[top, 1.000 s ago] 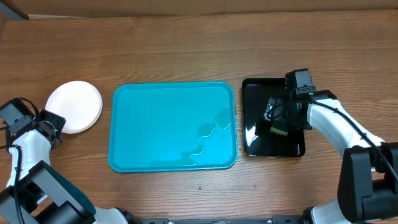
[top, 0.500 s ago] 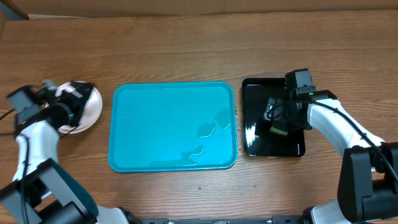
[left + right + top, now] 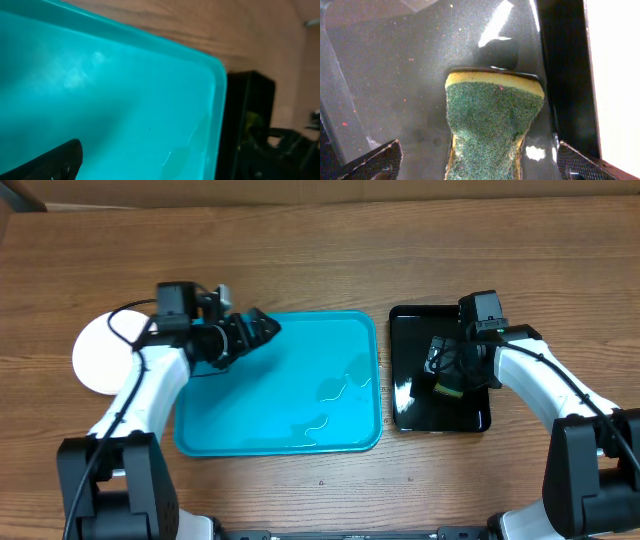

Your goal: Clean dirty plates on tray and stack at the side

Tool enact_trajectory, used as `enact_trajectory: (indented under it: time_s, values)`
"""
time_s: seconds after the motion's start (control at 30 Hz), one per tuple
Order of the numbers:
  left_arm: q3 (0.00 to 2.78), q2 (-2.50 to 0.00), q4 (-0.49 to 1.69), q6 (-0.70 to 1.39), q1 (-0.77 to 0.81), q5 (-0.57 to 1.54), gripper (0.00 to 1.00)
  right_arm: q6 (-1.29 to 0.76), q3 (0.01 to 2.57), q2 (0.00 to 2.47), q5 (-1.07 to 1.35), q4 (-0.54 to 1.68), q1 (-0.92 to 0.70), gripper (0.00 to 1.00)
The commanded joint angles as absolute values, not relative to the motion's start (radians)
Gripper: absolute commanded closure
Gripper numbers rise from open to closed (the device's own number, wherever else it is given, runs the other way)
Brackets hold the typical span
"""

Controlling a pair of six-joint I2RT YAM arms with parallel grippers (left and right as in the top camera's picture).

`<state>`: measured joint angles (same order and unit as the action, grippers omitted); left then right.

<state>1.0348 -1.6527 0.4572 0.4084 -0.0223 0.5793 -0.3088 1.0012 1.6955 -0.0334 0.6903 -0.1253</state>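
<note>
- Far left on the counter (image 3: 320, 240): plates (image 3: 95, 360), white on top, right edge hidden under the left arm; impossible to count how many are stacked.
- Next right: left tool (image 3: 255, 330), over the top-left corner of the tray (image 3: 300, 430), pointing right, away from the plates. One of its fingers (image 3: 50, 160) out at the wrist view's lower-left corner with nothing beside it; spread wide by the look of it, and empty.
- Middle: tray bare of plates, only faint wet streaks toward its right side.
- Just beside it on the right: black tray (image 3: 470, 415), with the sponge (image 3: 492, 120) lying on it, green scrub face up.
- Right tool (image 3: 443, 375) directly above the sponge, gaping, a finger on either side and touching neither flank; sponge's long axis running down the gap between them.
- Judgement: nothing on the tray to scrub, so probably close to done. Should a plate need another touch, all of them to the left of and behind the left tool, far nearer that arm, well apart from the right one.
</note>
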Motion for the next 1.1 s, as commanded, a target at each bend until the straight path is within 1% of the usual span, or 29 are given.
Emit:
enact_trajectory:
  time_s: [0.0, 0.57, 0.7, 0.77, 0.87, 1.07]
  values:
    - [1.051, -1.657, 0.460, 0.381, 0.010, 0.461, 0.00, -0.303, 0.999, 1.700, -0.051, 0.685, -0.121, 0.00]
    - [1.051, -1.657, 0.459, 0.381, 0.023, 0.460, 0.00, -0.303, 0.996, 1.700, -0.051, 0.684, -0.121, 0.00]
    - [1.051, -1.657, 0.459, 0.381, 0.023, 0.460, 0.00, -0.303, 0.989, 1.641, -0.051, 0.684, -0.123, 0.00]
    - [1.051, -1.657, 0.460, 0.381, 0.023, 0.460, 0.00, -0.303, 0.980, 1.573, -0.051, 0.685, -0.123, 0.00]
    - [1.051, -1.657, 0.460, 0.381, 0.023, 0.460, 0.00, -0.303, 0.974, 1.401, -0.051, 0.687, -0.123, 0.00]
    - [1.051, -1.657, 0.460, 0.381, 0.023, 0.460, 0.00, -0.303, 0.974, 0.967, -0.051, 0.685, -0.123, 0.00]
